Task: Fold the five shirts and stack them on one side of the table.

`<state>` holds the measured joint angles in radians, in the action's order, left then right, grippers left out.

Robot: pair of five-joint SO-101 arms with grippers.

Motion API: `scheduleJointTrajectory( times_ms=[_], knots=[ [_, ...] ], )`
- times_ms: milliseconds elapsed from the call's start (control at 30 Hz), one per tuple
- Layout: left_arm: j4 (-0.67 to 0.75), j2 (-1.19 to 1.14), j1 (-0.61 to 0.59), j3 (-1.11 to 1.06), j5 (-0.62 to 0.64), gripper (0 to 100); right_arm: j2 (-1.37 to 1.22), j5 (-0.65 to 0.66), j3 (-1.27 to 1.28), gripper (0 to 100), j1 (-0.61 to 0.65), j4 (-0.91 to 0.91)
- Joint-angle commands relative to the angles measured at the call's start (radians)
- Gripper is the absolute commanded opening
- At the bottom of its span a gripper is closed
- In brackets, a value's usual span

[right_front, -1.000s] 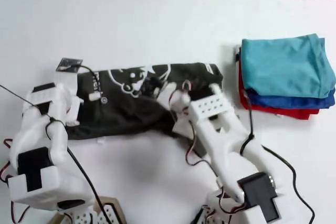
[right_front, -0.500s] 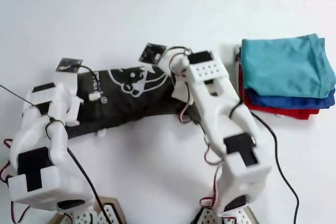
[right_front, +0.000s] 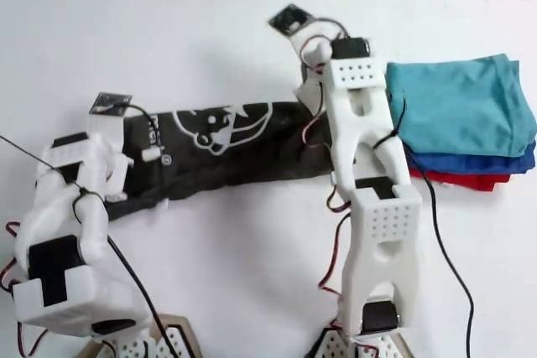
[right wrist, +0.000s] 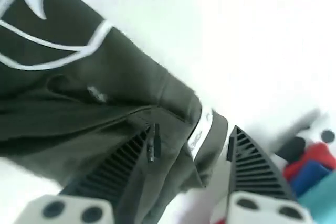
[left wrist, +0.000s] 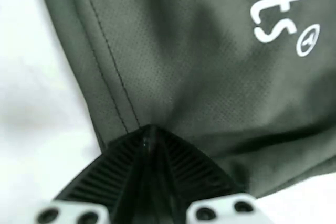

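Where the black shirt lies folded into a long band across the middle of the high view, its printed side faces up and it slants slightly from lower left to upper right. At its left end, left of centre in the frame, the left gripper is clenched on the cloth. The wrist view has both fingers meeting at a point, with fabric beside the stitched hem gathered at their tips. At the band's right end, just right of centre, the right gripper stands released, its 2 fingers spread apart with the shirt's edge and a white label between them. The right arm reaches up the frame from the bottom edge. Against the right side of the frame a stack of 4 folded shirts sits on the white table, teal on top, blue beneath, then red, and a white one with black print lowest. The stack is near the black shirt's right end, and the arm covers the space between them.
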<state>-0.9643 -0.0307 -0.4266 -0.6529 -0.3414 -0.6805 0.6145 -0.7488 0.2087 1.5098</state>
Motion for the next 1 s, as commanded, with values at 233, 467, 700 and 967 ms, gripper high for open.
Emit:
scheduleJointTrajectory(
  times_ms=[233, 467, 700, 967],
  knots=[
    [0.020, 0.018, 0.005, -0.002, 0.008, 3, 0.007, -0.020, -0.104, 3.4, 0.102, 0.259],
    [0.020, 0.018, 0.005, -0.002, 0.008, 3, -0.001, -0.020, 0.040, 2.0, 0.223, 0.200],
    [0.018, 0.018, 0.005, -0.002, 0.008, 3, -0.001, -0.028, 0.129, 2.0, 0.223, -0.038],
    [0.018, 0.018, 0.005, -0.002, 0.006, 3, 0.001, -0.028, 0.199, 2.0, 0.222, -0.294]
  ],
)
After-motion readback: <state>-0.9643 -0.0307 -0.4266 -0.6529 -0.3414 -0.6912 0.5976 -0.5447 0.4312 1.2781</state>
